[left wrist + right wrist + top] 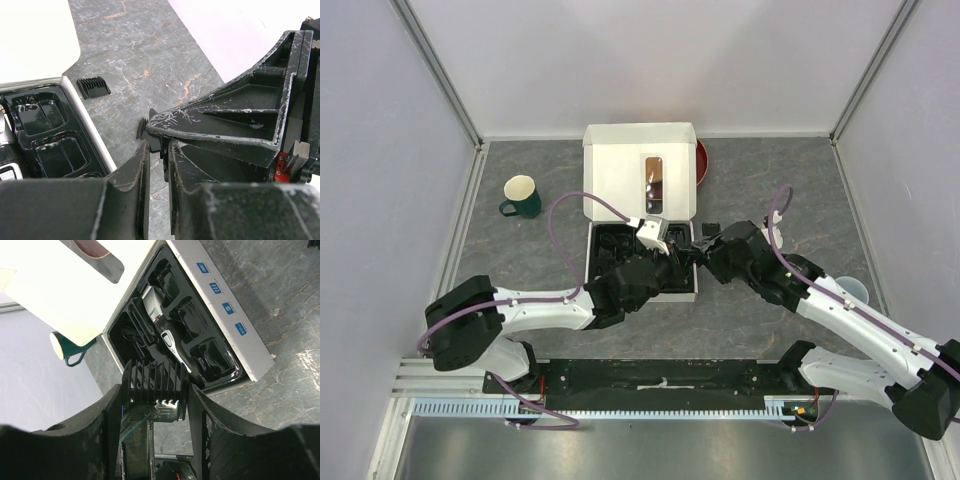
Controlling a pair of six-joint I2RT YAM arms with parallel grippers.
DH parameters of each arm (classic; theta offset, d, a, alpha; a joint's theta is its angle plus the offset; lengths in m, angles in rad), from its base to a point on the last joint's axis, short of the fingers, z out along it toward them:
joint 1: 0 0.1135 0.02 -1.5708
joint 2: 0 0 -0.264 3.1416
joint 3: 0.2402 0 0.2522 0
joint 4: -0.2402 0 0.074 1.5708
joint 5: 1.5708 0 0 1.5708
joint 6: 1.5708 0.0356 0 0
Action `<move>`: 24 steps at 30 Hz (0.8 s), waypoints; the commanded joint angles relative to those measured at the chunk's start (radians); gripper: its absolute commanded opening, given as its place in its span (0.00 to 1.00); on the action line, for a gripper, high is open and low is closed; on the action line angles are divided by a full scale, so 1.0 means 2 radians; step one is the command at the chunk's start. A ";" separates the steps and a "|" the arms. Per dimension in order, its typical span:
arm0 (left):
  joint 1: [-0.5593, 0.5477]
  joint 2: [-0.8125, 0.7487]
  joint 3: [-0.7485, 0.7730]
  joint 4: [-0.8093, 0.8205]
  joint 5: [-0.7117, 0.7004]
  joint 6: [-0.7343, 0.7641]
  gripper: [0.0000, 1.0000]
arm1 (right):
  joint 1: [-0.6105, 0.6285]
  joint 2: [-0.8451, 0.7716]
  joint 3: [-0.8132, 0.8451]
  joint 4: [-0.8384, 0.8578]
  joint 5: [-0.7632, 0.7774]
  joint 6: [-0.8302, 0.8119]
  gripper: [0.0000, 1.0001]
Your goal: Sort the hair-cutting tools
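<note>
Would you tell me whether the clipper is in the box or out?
In: the clipper lies in a moulded slot inside the box.

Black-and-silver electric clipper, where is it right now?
In the right wrist view, the black-and-silver electric clipper lies in the centre slot of the glossy black tray inside the open white cardboard box, mid-table.

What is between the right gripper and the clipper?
A comb guard, held in the right gripper; the clipper lies in the tray beyond. Right wrist view.
</note>
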State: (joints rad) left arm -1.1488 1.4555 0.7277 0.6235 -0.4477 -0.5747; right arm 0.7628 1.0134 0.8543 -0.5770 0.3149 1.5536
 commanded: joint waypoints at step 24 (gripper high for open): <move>0.103 -0.166 0.066 -0.367 0.292 0.036 0.02 | -0.002 -0.046 0.000 0.004 0.112 -0.314 0.93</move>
State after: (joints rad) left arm -1.0096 1.1633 0.7757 0.0731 -0.1410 -0.5652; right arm 0.7624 0.9440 0.8627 -0.5785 0.4931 1.1183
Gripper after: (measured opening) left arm 0.085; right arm 0.943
